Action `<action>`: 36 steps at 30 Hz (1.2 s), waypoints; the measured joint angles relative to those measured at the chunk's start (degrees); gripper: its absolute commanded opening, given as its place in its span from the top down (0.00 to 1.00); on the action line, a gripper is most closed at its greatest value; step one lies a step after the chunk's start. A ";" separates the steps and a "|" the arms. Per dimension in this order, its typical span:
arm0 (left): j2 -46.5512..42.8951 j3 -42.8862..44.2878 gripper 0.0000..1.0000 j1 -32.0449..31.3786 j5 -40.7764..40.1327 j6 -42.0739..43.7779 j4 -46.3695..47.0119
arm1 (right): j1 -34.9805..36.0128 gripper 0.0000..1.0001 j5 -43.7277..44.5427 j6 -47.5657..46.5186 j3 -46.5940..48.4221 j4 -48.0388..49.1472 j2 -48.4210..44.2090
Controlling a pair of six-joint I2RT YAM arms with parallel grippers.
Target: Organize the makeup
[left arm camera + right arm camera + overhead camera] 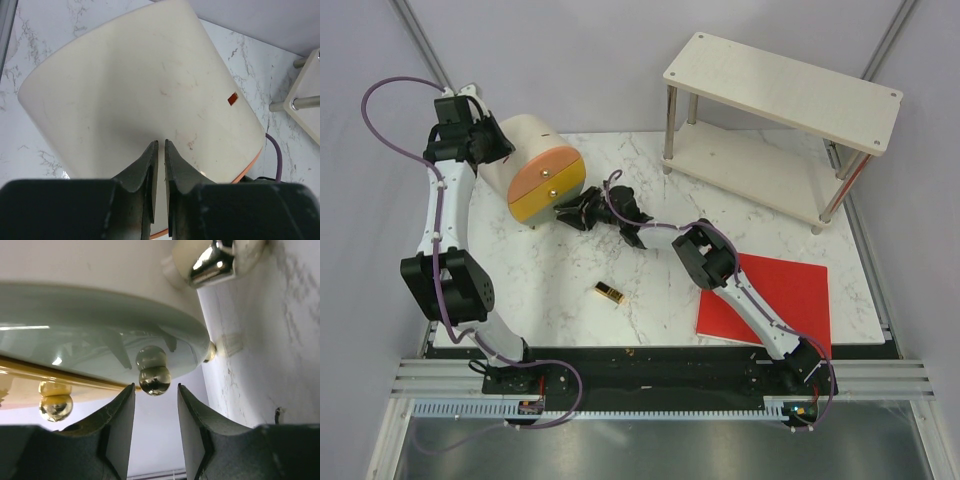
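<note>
Gold knob (154,380) on the round case (532,148) is framed right between the right gripper's (156,388) spread jaws, not gripped. Left gripper (161,142) is nearly clenched on nothing over the case. Lipstick (609,292) is found on the desk (655,290) nearer the bases, lying roughly left-right, closer to the right gripper

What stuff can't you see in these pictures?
- Inside the round case: all views, its closed front hides it.
- Lipstick: top view, too small for details.
- Right gripper and gold knob: right wrist view, touching or not, unclear.
- Red sheet: top view, right arm covers part.
</note>
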 measured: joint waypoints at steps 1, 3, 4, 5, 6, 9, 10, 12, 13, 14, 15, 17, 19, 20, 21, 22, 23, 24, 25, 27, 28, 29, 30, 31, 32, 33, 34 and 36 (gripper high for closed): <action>0.33 0.28 0.83 0.04 0.22 0.00 0.13 | -0.13 0.55 0.24 0.33 0.04 0.26 0.09; 0.52 0.42 0.83 0.15 0.70 0.02 0.37 | -0.42 0.56 0.70 0.92 0.42 0.72 0.33; 0.55 0.42 0.83 0.20 0.85 0.02 0.39 | -0.52 0.56 1.01 1.18 0.61 0.70 0.44; 0.55 0.42 0.83 0.20 0.98 0.02 0.42 | -0.63 0.57 1.07 1.29 0.94 0.72 0.66; 0.55 0.42 0.83 0.22 1.07 0.02 0.46 | -0.72 0.58 1.09 1.18 1.38 0.74 0.92; 0.57 0.42 0.83 0.24 1.18 0.02 0.46 | -0.72 0.61 1.05 0.72 2.21 0.48 1.42; 0.57 0.42 0.83 0.24 1.20 0.02 0.46 | -0.72 0.62 1.03 0.55 2.34 0.37 1.49; 0.57 0.42 0.83 0.24 1.20 0.02 0.48 | -0.72 0.64 1.05 0.13 2.36 0.24 1.55; 0.57 0.42 0.83 0.24 1.20 0.02 0.48 | -0.70 0.65 1.05 -0.11 2.36 0.13 1.55; 0.57 0.42 0.83 0.24 1.22 0.02 0.48 | -0.70 0.66 1.07 -0.35 2.36 0.02 1.55; 0.57 0.42 0.83 0.24 1.22 0.02 0.46 | -0.66 0.69 1.09 -0.48 2.36 -0.02 1.57; 0.63 0.42 0.83 0.24 1.31 0.04 0.48 | -0.66 0.73 1.07 -0.61 2.36 -0.17 1.57; 0.66 0.42 0.83 0.24 1.51 0.02 0.63 | -0.66 0.78 1.05 -0.76 2.36 -0.26 1.57; 0.68 0.42 0.83 0.24 1.68 0.02 0.68 | -0.66 0.79 1.03 -0.74 2.36 -0.28 1.57; 0.70 0.42 0.83 0.24 1.84 0.02 0.74 | -0.66 0.83 1.03 -0.74 2.36 -0.28 1.57; 0.74 0.42 0.83 0.24 2.08 0.02 0.79 | -0.66 0.85 1.03 -0.74 2.29 -0.22 1.57; 0.76 0.42 0.83 0.24 2.19 0.02 0.85 | -0.66 0.88 1.05 -0.83 2.10 -0.07 1.55; 0.79 0.42 0.83 0.24 2.23 0.02 0.87 | -0.66 0.93 1.18 -0.96 1.57 0.24 1.33; 0.85 0.42 0.83 0.24 2.36 0.02 0.90 | -0.59 0.94 1.86 -0.96 -0.13 0.83 0.48; 0.94 0.48 0.83 0.24 2.47 0.04 1.01 | -0.50 0.98 2.82 -0.72 -2.97 1.53 -1.07; 0.96 0.52 0.83 0.24 2.47 0.02 1.07 | -0.50 0.98 3.04 -0.52 -4.48 1.86 -1.99; 1.01 0.52 0.83 0.24 2.51 0.04 1.14 | -0.52 0.99 3.21 -0.42 -5.97 2.16 -2.82; 1.03 0.52 0.83 0.24 2.62 0.02 1.16 | -0.52 1.00 3.41 -0.33 -7.19 2.54 -3.50; 1.05 0.52 0.83 0.24 2.67 0.02 1.20 | -0.61 1.00 3.52 -0.17 -8.61 2.97 -4.26; 1.07 0.55 0.83 0.24 2.67 0.02 1.27 | -0.68 1.00 3.56 -0.11 -10.08 3.45 -5.05; 1.07 0.55 0.83 0.24 2.69 0.04 1.27 | -0.79 1.00 3.48 0.04 -11.76 3.89 -5.97; 1.07 0.55 0.83 0.24 2.69 0.04 1.27 | -0.87 1.00 3.45 0.15 -12.83 4.00 -6.67; 1.11 0.59 0.83 0.24 2.69 0.04 1.25 | -1.01 1.00 3.45 0.35 -14.93 4.31 -7.91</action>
